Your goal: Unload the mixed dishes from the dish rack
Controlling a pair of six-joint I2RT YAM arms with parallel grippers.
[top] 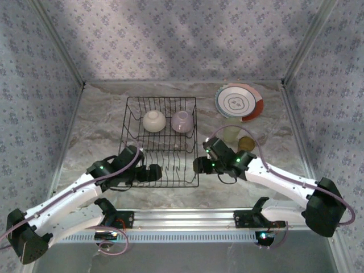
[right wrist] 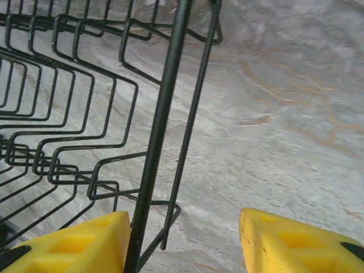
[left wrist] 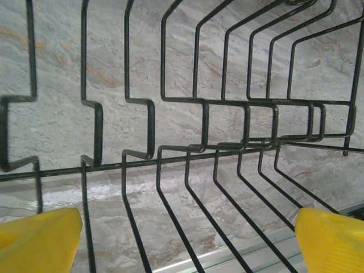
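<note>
Rack (top: 161,142): corner wire between right fingers (right wrist: 74,242), half-spread, not clamped; probably to steady it.
Left fingers (left wrist: 37,239): wide, empty, rack wires just ahead.
Cream bowl (top: 154,120), lavender bowl (top: 182,121): beyond both, rack's far end.

Soft, slightly dim, bluish light from above; faint shadows; the dish rack's (right wrist: 161,114) nearest wire looks blurred close-up.

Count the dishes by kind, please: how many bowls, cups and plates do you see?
Bowls: 2, cream bowl and lavender bowl, in the rack.
Cups: 2, yellowish cup and amber cup.
Plates: 2 visible, green-striped plate on orange-rimmed plate; the stack may hide more.
Total: at least 6.
</note>
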